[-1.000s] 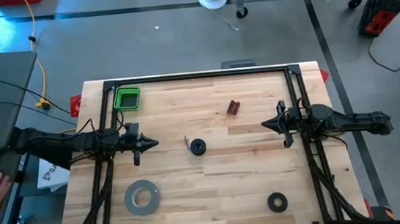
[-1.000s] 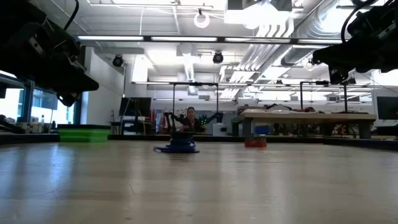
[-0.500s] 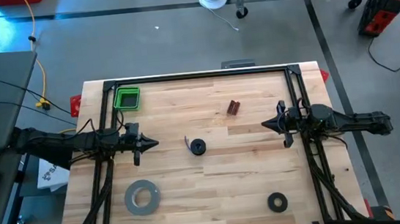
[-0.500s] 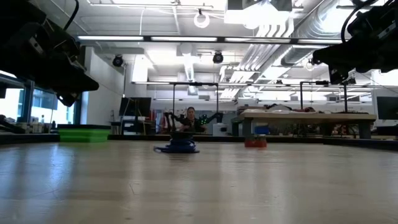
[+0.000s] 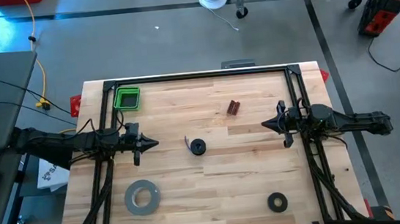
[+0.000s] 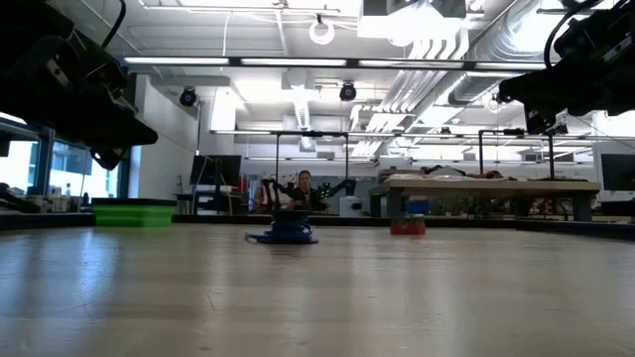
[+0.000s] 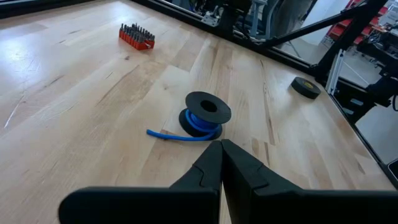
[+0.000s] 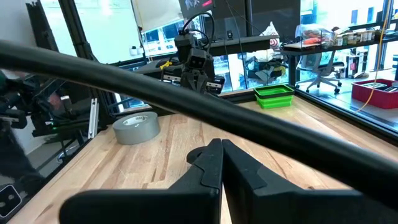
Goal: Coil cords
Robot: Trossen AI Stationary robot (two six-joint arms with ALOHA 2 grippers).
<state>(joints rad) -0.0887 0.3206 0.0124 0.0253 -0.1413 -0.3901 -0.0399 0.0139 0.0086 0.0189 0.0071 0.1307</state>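
Note:
The cord (image 5: 198,147) is a thin blue cable wound on a small black spool near the table's middle. In the left wrist view the spool (image 7: 204,118) stands on its lower flange, and a short loose end (image 7: 165,134) lies on the wood beside it. The low view shows the cord (image 6: 283,235) far off. My left gripper (image 5: 156,143) hovers shut at the left, pointing toward the spool, well short of it; its fingertips (image 7: 221,148) are together. My right gripper (image 5: 264,125) hovers shut at the right, its fingers (image 8: 222,149) closed, also pointing toward the middle.
A green bin (image 5: 126,98) sits at the far left corner. A red bit holder (image 5: 233,108) lies beyond the spool. A grey tape roll (image 5: 142,197) lies near left and a black tape ring (image 5: 277,202) near right. Black frame rails (image 5: 196,76) border the table.
Both arms and the cord have kept still. A person's hand that showed beside the table's left edge has gone out of view.

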